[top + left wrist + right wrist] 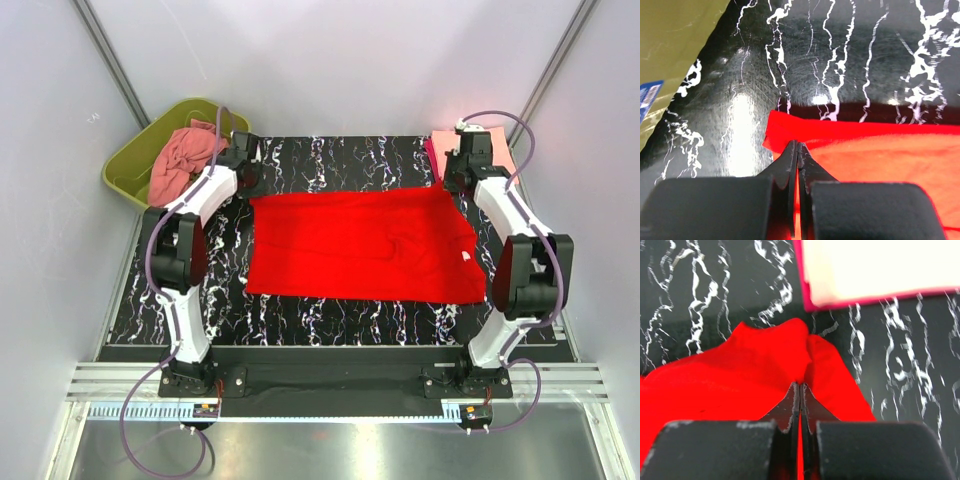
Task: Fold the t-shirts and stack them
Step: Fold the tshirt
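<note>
**Red t-shirt** [365,245]: it lies spread out in the middle of the table [340,155], a wide, roughly rectangular sheet with shallow wrinkles. Its long sides run left to right. A small white label shows close to its right edge.

**Far left corner:** my left pincer [797,145] is fully closed on this corner. In the left wrist view red cloth shows in the slit between the two fingers, and the hem is doubled over just beyond their tips.

**Far right corner:** my right pincer [801,385] is also fully closed. Here the cloth rises in a puckered peak at the tips, and red again shows between the fingers.

**Other shirts:**
- The pale peach t-shirt [880,265] lies folded flat at the far right corner of the table, just beyond my right pincer and apart from the red cloth.
- The magenta t-shirt [805,285] lies under it, showing only as a thin border along the near and left sides.
- The salmon-pink t-shirt [185,160] is crumpled in a heap inside the olive-green tub [130,165].

**Surroundings:** the tub stands at the far left, off the table's corner and beside my left arm. The table top is black with white marble veining, and pale walls stand around it.
</note>
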Robot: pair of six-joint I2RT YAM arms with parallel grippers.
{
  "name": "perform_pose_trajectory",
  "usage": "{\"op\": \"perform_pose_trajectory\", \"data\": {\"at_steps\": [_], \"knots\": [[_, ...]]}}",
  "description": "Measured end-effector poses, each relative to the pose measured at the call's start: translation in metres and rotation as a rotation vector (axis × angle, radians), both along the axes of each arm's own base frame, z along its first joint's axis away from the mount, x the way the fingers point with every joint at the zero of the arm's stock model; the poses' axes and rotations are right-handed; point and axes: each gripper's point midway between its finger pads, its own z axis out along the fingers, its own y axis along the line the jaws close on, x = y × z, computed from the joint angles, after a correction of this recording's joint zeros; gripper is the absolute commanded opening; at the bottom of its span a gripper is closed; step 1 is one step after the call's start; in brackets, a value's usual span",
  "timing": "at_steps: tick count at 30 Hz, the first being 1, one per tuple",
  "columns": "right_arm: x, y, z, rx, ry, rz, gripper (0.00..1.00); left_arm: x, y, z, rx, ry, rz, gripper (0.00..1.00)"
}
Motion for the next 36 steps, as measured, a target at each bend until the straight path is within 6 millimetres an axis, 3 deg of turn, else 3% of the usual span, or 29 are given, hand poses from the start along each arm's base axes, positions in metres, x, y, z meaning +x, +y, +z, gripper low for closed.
{"op": "perform_pose_trajectory", "data": {"at_steps": [5,14,20,28,36], "knots": [[-0.026,-0.008,0.001,0.017,0.024,-0.096,0.0,-0.012,-0.003,0.009,-0.004,-0.008,-0.007,0.0],[-0.082,-0.015,-0.029,0.092,0.168,-0.31,0.0,-0.045,-0.001,-0.023,0.028,0.107,-0.018,0.0],[-0.113,-0.014,-0.047,0.122,0.238,-0.37,0.0,-0.06,0.006,-0.028,0.055,0.14,-0.01,0.0],[-0.129,-0.016,-0.044,0.151,0.219,-0.434,0.01,-0.066,0.007,-0.033,0.07,0.152,-0.009,0.0],[-0.155,-0.015,-0.079,0.175,0.31,-0.509,0.03,-0.09,0.002,-0.055,0.07,0.223,-0.023,0.0]]}}
